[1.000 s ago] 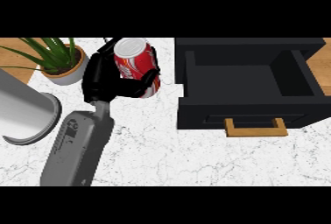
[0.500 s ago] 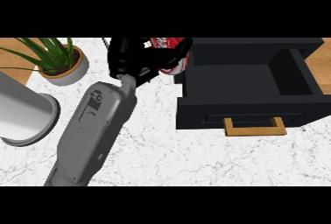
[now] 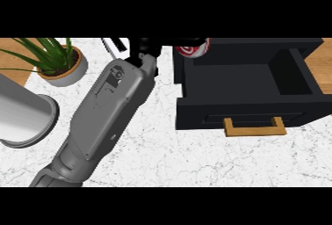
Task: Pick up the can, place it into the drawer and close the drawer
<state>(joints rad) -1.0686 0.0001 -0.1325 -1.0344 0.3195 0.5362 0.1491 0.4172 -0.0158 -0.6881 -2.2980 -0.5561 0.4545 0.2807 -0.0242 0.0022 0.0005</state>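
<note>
One grey forearm is stretching up from the lower left of the head view, crossing the white marbled counter on a slant toward the top edge. It is coming in from the left, so I am reading it as the left arm. At its far end the black left hand is sitting right at the top of the scene, its fingers curling round the can, which is showing only as a red and white patch under the hand. The can is hanging above the back left corner of the open black drawer, partly over the drawer's rim and partly cut off by the top edge. The drawer is standing pulled out, its dark inside showing, with a tan wooden handle on its front face. A big grey cylinder is standing at the left edge of the counter. A potted plant with long green leaves is standing in the upper left corner, just beside the forearm.
</note>
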